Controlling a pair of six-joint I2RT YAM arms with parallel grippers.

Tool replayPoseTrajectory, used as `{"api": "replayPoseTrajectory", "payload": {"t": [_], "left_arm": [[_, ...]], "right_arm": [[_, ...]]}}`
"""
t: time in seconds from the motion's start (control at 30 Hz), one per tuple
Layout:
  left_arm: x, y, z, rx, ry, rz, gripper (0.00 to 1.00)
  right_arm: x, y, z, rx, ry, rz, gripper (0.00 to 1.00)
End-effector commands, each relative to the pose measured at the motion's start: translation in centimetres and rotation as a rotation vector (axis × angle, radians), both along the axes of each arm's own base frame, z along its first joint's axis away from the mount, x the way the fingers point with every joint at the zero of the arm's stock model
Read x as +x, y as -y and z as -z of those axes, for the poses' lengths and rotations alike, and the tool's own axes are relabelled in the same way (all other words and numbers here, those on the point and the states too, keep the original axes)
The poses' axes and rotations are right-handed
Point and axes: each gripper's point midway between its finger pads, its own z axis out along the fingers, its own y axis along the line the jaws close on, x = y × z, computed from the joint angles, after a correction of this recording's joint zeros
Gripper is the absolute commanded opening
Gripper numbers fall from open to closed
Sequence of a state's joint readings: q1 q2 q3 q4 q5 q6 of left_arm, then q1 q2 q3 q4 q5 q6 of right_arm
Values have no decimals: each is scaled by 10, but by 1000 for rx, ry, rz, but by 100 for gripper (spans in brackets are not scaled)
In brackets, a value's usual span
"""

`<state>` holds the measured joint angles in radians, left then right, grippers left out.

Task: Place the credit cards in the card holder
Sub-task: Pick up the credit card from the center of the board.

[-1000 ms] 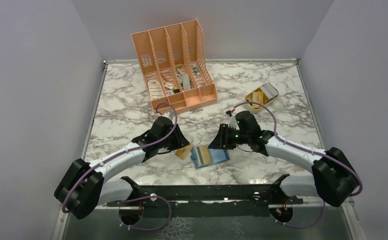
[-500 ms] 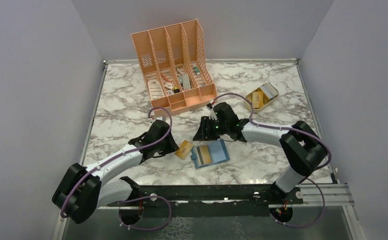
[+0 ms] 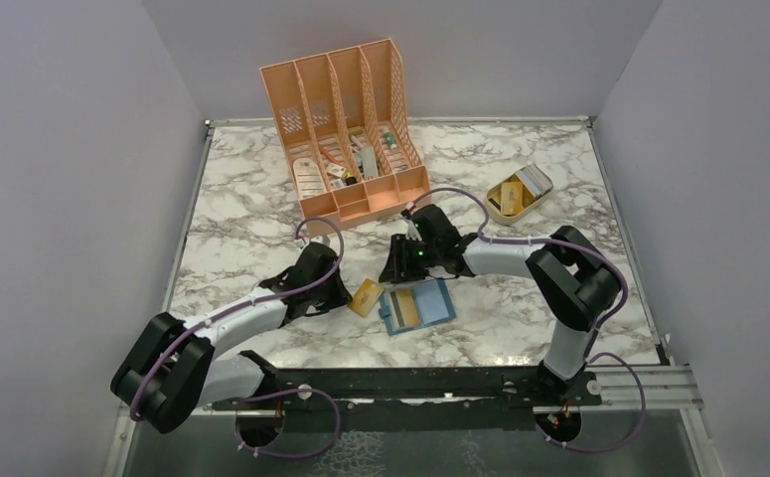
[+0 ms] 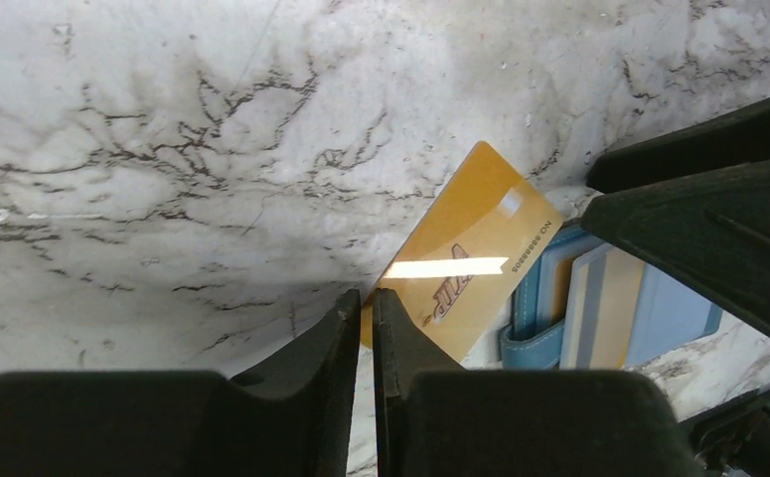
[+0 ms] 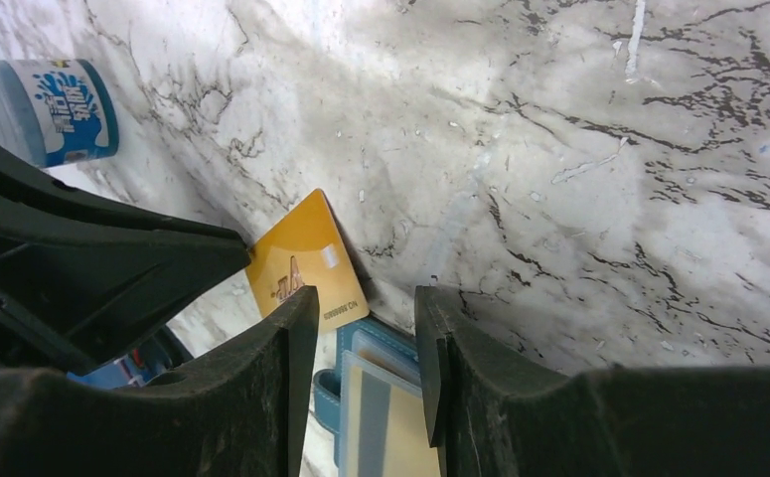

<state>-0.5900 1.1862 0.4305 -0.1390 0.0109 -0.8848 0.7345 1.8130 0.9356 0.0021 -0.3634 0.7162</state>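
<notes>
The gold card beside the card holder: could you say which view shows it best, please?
Left wrist: the gold card fills mid-frame, print visible, one corner at the left claw. The right wrist shows it smaller, partly hidden; the top view shows a small tan patch.

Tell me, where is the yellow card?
In the top view, the yellow card is on the table near the front middle, just left of the card holder, with one edge pinched by the left hand.
</notes>
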Motion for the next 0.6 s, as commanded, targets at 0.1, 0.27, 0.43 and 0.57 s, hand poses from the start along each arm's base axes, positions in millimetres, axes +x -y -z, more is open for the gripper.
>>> {"api": "replayPoseTrajectory", "payload": {"t": [0.1, 0.27, 0.43, 0.57], "left_arm": [[-13, 6, 13, -54, -41, 36, 12], [-18, 11, 15, -90, -55, 42, 12], [-19, 12, 15, -100, -54, 44, 12], [-18, 13, 14, -109, -48, 45, 12]], "right_arm": [[-12, -10, 11, 28, -17, -32, 42], [-18, -18, 8, 86, -47, -36, 42], [-25, -24, 1, 156, -77, -39, 42], [-28, -28, -3, 199, -90, -45, 40]]}}
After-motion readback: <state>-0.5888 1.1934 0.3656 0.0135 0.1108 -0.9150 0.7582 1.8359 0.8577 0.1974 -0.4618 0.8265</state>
